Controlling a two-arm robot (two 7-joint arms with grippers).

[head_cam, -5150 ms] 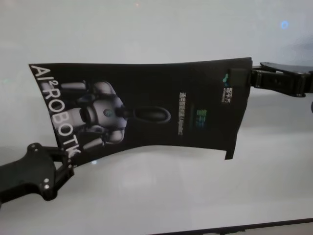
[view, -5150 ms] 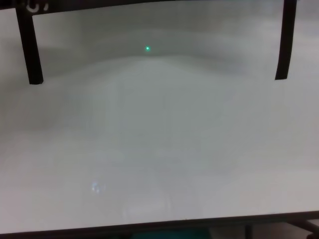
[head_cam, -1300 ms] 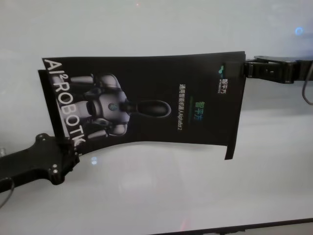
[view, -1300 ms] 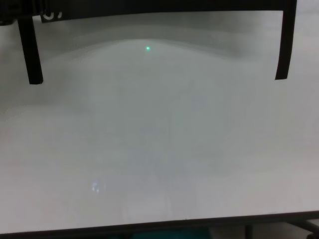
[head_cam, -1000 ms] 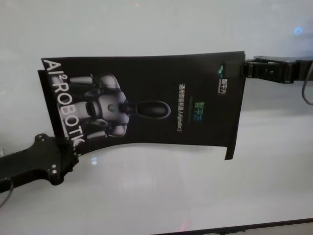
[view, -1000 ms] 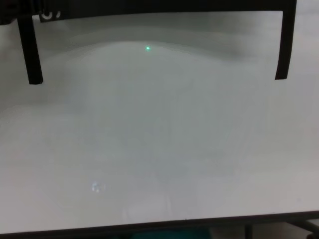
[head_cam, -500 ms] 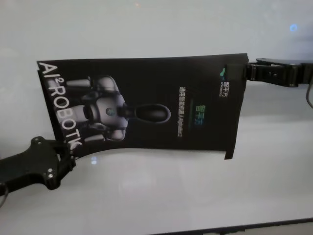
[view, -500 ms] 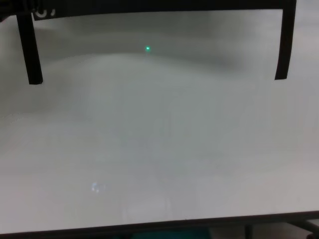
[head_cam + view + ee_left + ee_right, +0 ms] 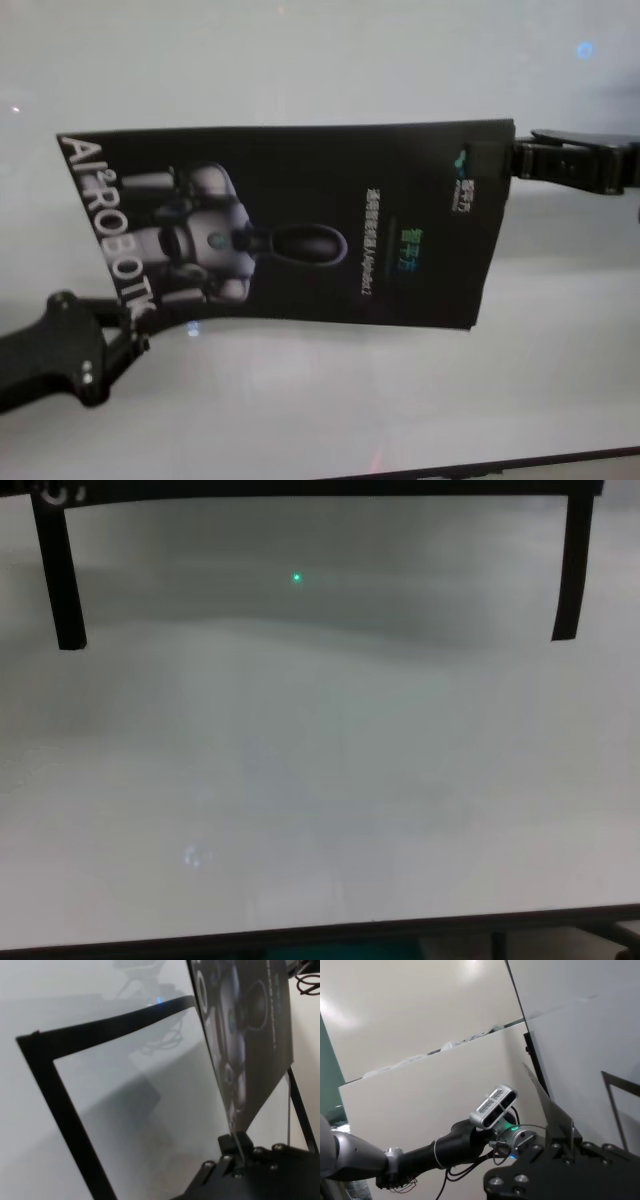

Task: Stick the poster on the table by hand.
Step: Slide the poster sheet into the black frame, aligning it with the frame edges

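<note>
Across frame centre, head view: poster (image 9: 300,225) held stretched above table (image 9: 330,410) — glossy black, white lettering, grey robot picture. Left gripper (image 9: 128,322) clamped on lower-left corner, right gripper (image 9: 505,158) on upper-right corner.

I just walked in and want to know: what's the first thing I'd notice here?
The big black poster with a grey robot picture, stretched in the air over the white table. The left gripper pinches its near left corner and the right gripper pinches its far right corner.
</note>
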